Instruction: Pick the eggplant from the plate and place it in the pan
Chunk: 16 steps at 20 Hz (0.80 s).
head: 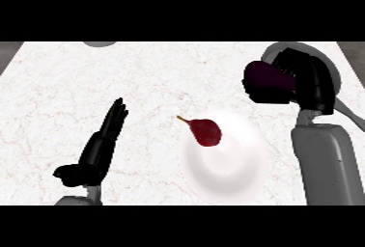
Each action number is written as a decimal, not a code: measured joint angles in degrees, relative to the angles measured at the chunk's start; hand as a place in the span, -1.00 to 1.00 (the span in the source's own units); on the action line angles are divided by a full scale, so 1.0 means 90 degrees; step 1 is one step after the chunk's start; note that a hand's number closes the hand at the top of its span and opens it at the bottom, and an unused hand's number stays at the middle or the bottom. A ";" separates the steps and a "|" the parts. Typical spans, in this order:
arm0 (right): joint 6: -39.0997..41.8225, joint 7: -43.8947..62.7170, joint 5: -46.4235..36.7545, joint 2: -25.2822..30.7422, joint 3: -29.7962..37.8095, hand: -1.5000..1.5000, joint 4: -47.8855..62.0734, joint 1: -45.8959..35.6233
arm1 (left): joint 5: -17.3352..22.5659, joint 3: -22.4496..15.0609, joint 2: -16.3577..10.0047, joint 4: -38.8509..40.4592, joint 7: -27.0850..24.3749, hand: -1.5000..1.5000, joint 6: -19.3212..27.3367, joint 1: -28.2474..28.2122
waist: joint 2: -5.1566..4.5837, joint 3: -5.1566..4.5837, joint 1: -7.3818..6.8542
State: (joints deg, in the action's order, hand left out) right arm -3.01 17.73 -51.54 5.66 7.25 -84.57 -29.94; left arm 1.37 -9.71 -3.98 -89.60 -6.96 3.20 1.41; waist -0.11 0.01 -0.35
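— What stood there, from the biggest?
— The white tabletop (pixel 107 72), a white plate (pixel 228 169), a grey pan (pixel 324 55) at the far right.
— And the hands?
— The right hand (pixel 299 72) was over the pan, fingers curled round the purple eggplant (pixel 267 77). The left hand (pixel 100 149) rested lower left, fingers straight. A dark red fruit (pixel 206 132) lay on the plate.

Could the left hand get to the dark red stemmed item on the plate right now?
Probably yes. The left hand is open, left of the plate, with only bare counter between it and the dark red item. The right hand holds the eggplant by the pan.
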 measured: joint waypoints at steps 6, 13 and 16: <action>-0.1167 -0.1069 -0.0050 0.0659 0.0695 1.00 0.1540 -0.0384 | -0.0101 -0.0073 0.0086 -0.0063 0.0132 0.00 0.0048 0.0085 | -0.0025 0.0004 -0.0063; -0.2513 -0.2400 0.0378 0.1397 0.1657 1.00 0.3697 -0.1286 | -0.0090 -0.0056 0.0109 0.0004 0.0113 0.00 -0.0027 0.0192 | -0.0068 0.0012 -0.0163; -0.2807 -0.3013 0.0674 0.1743 0.2033 1.00 0.4674 -0.1704 | -0.0054 -0.0037 0.0097 -0.0009 0.0149 0.00 -0.0081 0.0223 | -0.0094 0.0015 -0.0230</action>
State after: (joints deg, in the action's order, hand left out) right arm -28.28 -9.39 -45.47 21.35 25.55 -42.50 -45.28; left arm 0.88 -10.04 -3.10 -89.68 -5.61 2.48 3.41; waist -0.95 0.14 -2.42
